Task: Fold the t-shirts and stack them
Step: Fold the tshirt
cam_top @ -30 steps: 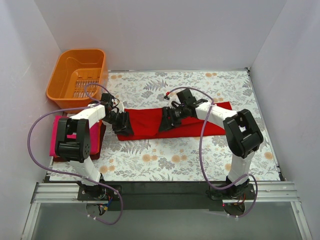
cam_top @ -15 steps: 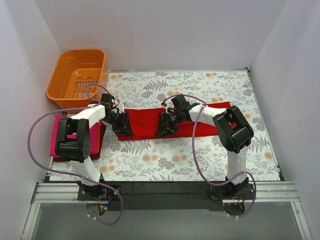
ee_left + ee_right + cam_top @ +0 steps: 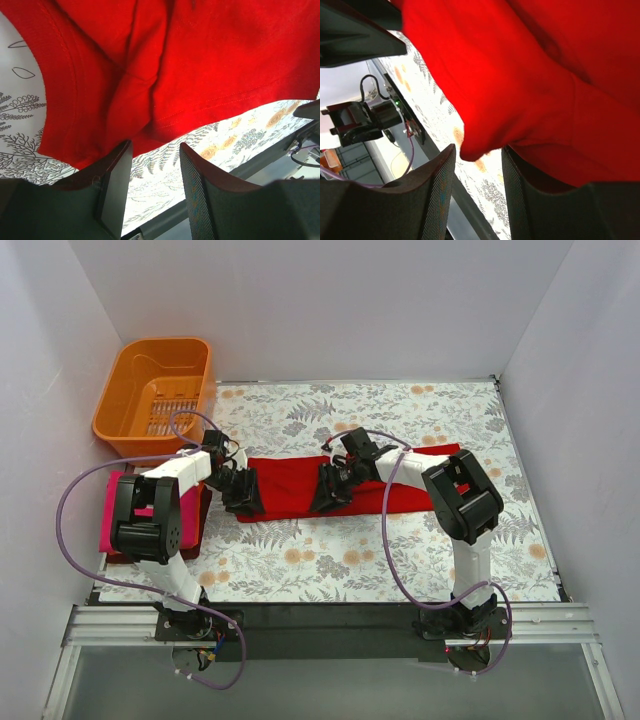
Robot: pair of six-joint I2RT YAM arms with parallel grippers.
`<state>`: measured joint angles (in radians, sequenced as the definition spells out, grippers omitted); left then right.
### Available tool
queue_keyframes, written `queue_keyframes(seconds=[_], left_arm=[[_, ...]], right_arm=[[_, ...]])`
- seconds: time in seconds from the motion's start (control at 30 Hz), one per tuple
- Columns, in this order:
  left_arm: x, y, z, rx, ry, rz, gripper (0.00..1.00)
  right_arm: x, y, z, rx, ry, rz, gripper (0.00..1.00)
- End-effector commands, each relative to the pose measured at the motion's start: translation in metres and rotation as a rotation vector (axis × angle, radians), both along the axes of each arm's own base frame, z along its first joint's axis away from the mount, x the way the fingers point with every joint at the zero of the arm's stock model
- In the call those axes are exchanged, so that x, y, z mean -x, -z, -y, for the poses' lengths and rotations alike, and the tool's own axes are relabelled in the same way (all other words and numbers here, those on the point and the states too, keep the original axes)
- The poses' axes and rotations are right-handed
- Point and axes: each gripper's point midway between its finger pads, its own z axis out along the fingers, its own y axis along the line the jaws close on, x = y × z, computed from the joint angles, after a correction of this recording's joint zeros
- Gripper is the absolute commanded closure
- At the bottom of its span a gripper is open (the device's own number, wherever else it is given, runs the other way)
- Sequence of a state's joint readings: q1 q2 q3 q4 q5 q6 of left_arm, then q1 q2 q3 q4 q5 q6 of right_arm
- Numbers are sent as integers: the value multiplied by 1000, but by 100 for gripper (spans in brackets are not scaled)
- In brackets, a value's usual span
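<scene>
A bright red t-shirt (image 3: 290, 485) lies folded into a long strip across the floral cloth (image 3: 350, 555). My left gripper (image 3: 243, 498) is at its left end, open; in the left wrist view the red t-shirt's (image 3: 200, 60) hem sits just beyond the left gripper (image 3: 155, 149), with only floral cloth between the fingers. My right gripper (image 3: 326, 494) is at the strip's middle, open. In the right wrist view a fold of the red t-shirt (image 3: 520, 65) droops between the tips of the right gripper (image 3: 479, 152), with one finger (image 3: 520, 200) under the cloth.
A folded magenta-pink t-shirt (image 3: 107, 525) lies on a dark red one (image 3: 200, 522) at the left table edge, partly under my left arm. An orange slotted basket (image 3: 135, 370) stands at the back left. White walls enclose the table.
My right gripper came down to the red strip near its middle and its jaws narrowed. The left gripper stayed at the shirt's left end.
</scene>
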<state>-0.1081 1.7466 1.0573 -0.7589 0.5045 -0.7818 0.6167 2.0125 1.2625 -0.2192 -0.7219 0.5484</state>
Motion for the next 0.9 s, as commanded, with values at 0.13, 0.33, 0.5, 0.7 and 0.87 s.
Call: queue_keyframes(seconds=[0.13,0.33,0.5,0.7,0.87], left_arm=[[-3,0,-3,-10,4,5,58],[-4,0,0,4,2,1,64],[-7,-2,3,21,9,-2,84],[-12,-10,10,65,10,13,77],[-18,-16,12,79,5,33,72]], right_arm=[[-10,-16,-17,-66,1,9,54],[-7,-8,-16,-59,1,-19,66],[-4,-6,-14,-62,-7,-27,93],[-4,-9,-15,-71,-20,-3,99],[-5,-8,-14,-68,-16,-9,99]])
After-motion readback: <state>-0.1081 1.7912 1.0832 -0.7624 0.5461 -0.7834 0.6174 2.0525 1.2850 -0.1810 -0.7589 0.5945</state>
